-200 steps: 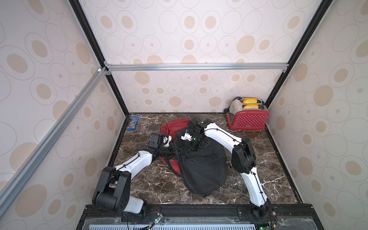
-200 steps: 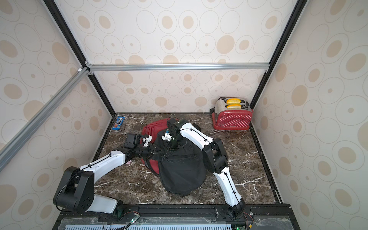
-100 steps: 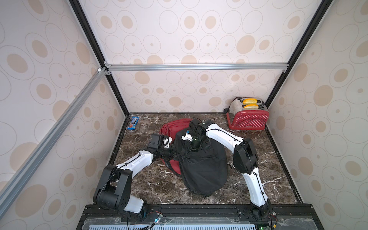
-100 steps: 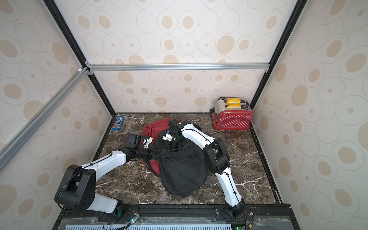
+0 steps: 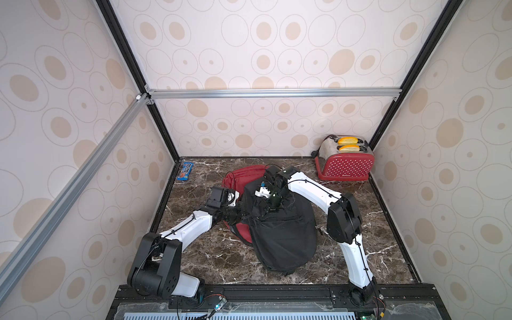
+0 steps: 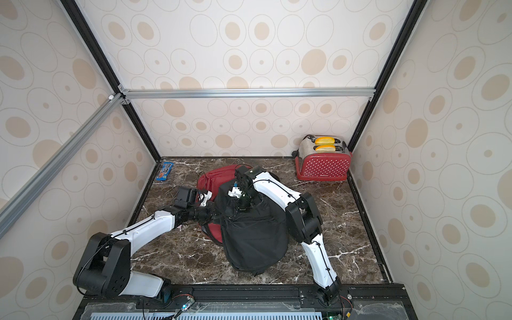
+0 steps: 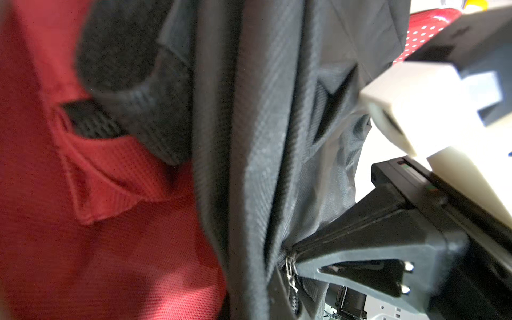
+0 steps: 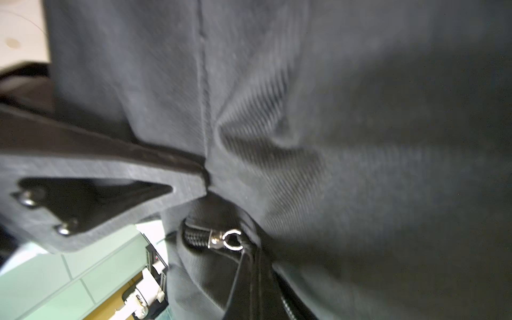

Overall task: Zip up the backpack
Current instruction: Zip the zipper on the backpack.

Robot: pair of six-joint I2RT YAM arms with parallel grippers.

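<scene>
The black backpack (image 5: 282, 232) lies over the red bag (image 5: 241, 177). The left gripper (image 7: 288, 249) and right gripper (image 8: 205, 174) each pinch its fabric. The zipper slider (image 8: 224, 239) sits ungripped, so most of the zipping seems left.

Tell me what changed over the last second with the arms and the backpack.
The left end effector closed on the black backpack, pinching fabric beside its zipper. The right end effector stayed clamped on a fold of the same bag. The toaster and candy pack kept their places.

Twin high overviews; wrist close-ups of backpack (image 8: 360, 110)
</scene>
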